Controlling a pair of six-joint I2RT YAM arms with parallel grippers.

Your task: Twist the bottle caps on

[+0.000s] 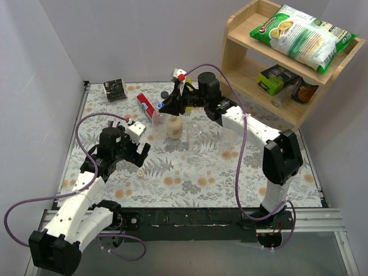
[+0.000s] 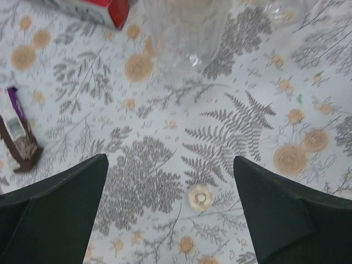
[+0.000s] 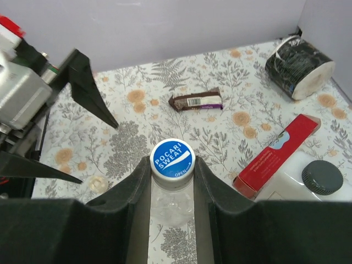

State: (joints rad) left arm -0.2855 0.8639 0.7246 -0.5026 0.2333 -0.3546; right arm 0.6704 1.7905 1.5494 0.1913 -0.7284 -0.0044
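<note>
My right gripper (image 3: 172,165) is shut on a blue "Pocari Sweat" cap (image 3: 172,158) that sits on the neck of a clear bottle (image 3: 171,204) standing upright between the fingers. In the top view this gripper (image 1: 163,109) is at the table's far middle. My left gripper (image 2: 170,165) is open and empty, well above the table, with a pale yellowish cap (image 2: 200,196) lying flat on the table below its fingers. That cap also shows in the right wrist view (image 3: 98,183). A clear bottle (image 2: 187,33) stands just beyond it. Another clear bottle (image 1: 195,137) stands mid-table.
A red box (image 3: 278,157), a white bottle with a black lid (image 3: 322,177), a snack bar (image 3: 195,101) and a black roll (image 3: 300,66) lie around. A beige bottle (image 1: 175,127) stands beside the right gripper. A wooden shelf (image 1: 247,69) with a chips bag (image 1: 302,34) stands far right.
</note>
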